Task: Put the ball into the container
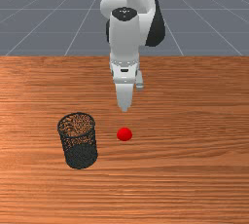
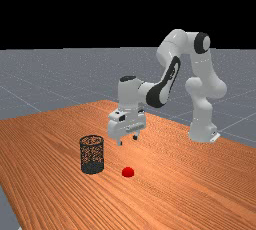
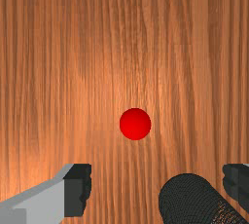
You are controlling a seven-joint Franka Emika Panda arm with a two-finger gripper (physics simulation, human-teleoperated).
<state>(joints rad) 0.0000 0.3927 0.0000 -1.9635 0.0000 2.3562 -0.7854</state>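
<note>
Gripper [image 2: 127, 140] is hanging above the table [image 2: 165, 174], fingers standing wide apart, gripping nothing. Ball [image 2: 128, 172] is lying on the wood, seemingly about straight below, well apart; round, so no long axis to match. Next move is probably needing a plain descent. Bin [image 1: 80, 157] is standing upright, near the ball, toward the front view's left.

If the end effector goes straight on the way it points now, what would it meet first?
Most likely the red ball, which appears below the open, downward-pointing end effector in the front and far views; the exact alignment in depth is uncertain.
</note>
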